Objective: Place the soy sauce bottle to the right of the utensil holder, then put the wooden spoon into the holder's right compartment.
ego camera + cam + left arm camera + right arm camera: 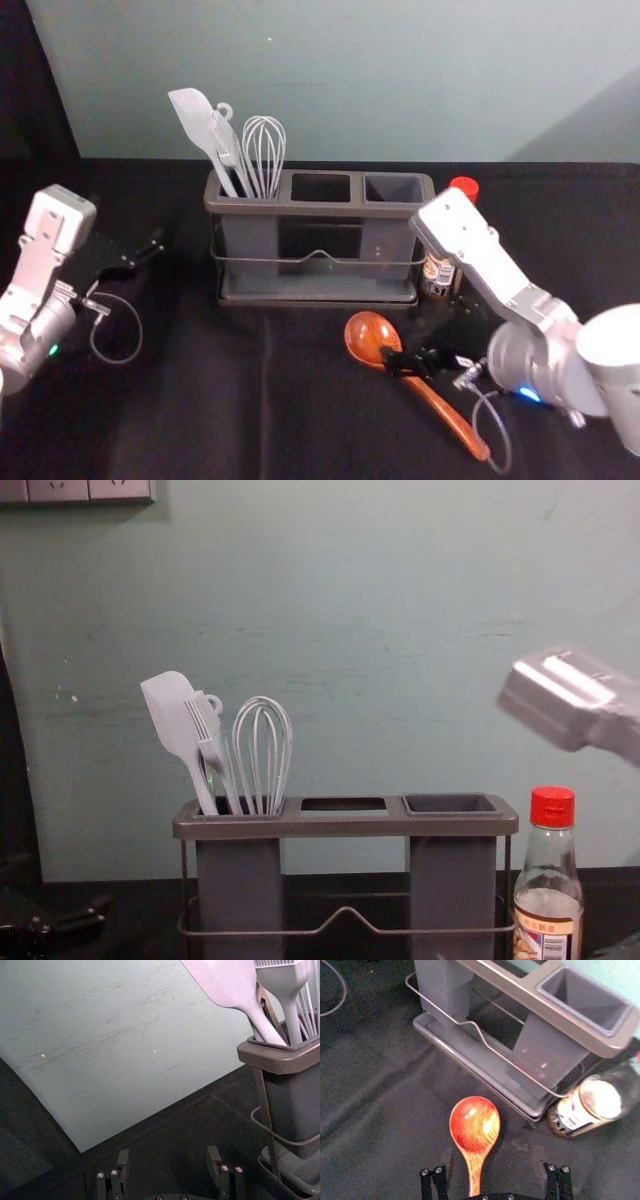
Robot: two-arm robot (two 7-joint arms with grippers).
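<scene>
The wooden spoon (370, 336) lies on the bench (200, 410) in front of the utensil holder's (318, 209) right half, its bowl nearest the holder. The right hand (400, 361) is over the spoon in front of the holder, its fingers spread wide; in the right wrist view, the spoon's neck and handle run between the two fingers, with space on either side. The spoon is glossy orange-brown, with curved grain and a bright glint in its round bowl, and its handle slants away from the holder toward the right front. The soy sauce bottle (547, 918) stands upright just beside the holder's right end, clear glass with a red cap and a printed label. The left hand (148, 250) is parked left of the holder, fingers well apart.
</scene>
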